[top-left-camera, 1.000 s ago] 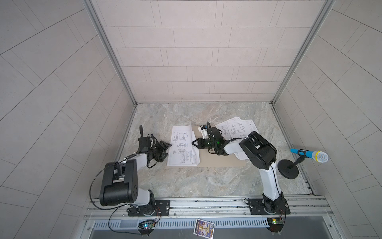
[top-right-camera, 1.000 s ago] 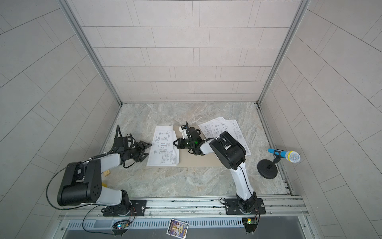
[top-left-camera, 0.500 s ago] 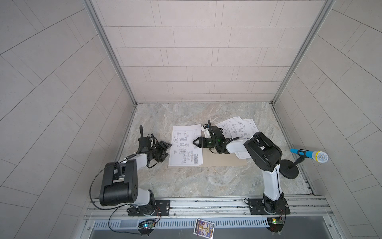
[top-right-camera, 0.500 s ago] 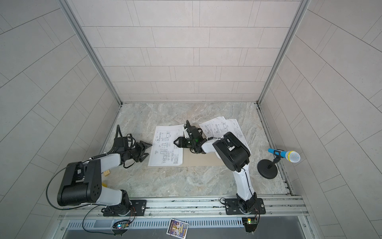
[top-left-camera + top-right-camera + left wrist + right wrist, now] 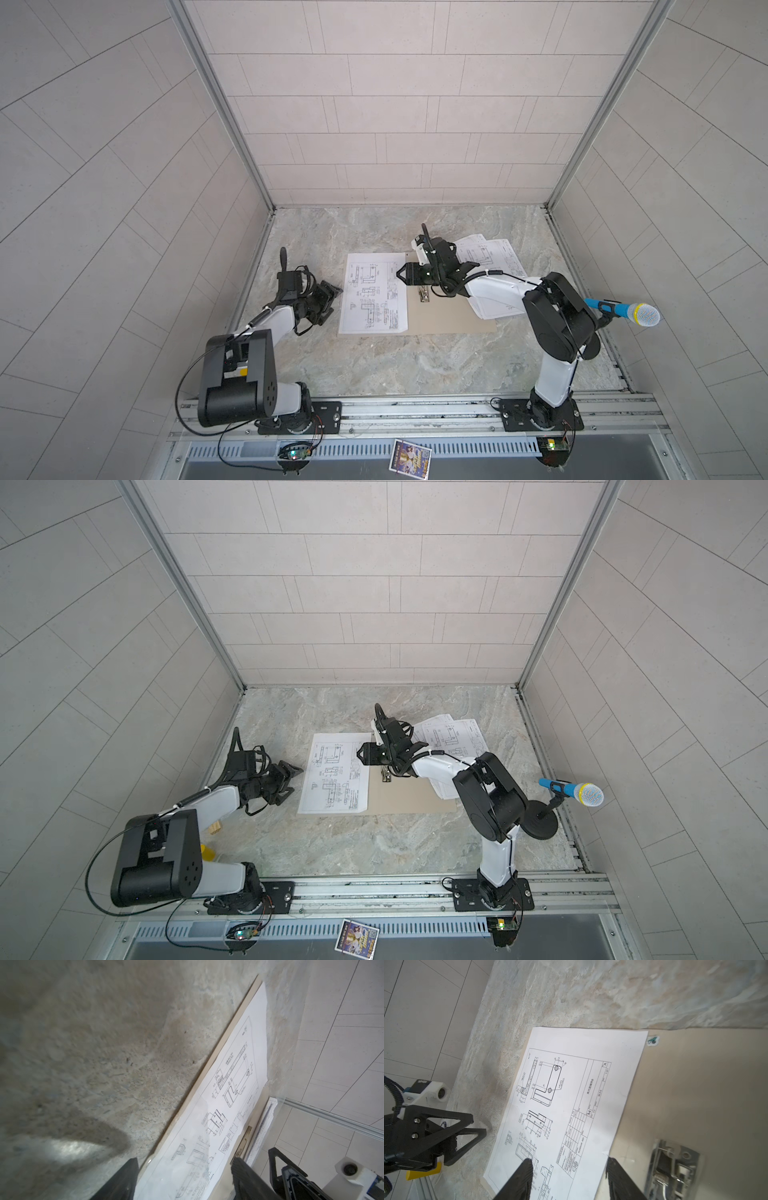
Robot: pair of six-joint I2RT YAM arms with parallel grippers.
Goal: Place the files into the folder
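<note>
The tan folder lies open and flat on the table, its metal clip at the spine. One of the files, a white sheet with line drawings, rests flat on the folder's left half. More files lie fanned at the folder's far right, partly under the right arm. My right gripper hovers open over the sheet's inner edge near the clip, holding nothing. My left gripper is open just left of the sheet's outer edge.
A blue microphone on a round black stand is at the right wall. A small colourful card lies on the front rail. A yellow block and a wooden block sit behind the left arm. Walls close in three sides.
My right gripper has opened and let go of the sheet, which now lies flat on the folder's left half. The right arm's elbow has swung right. The left gripper has barely moved.
</note>
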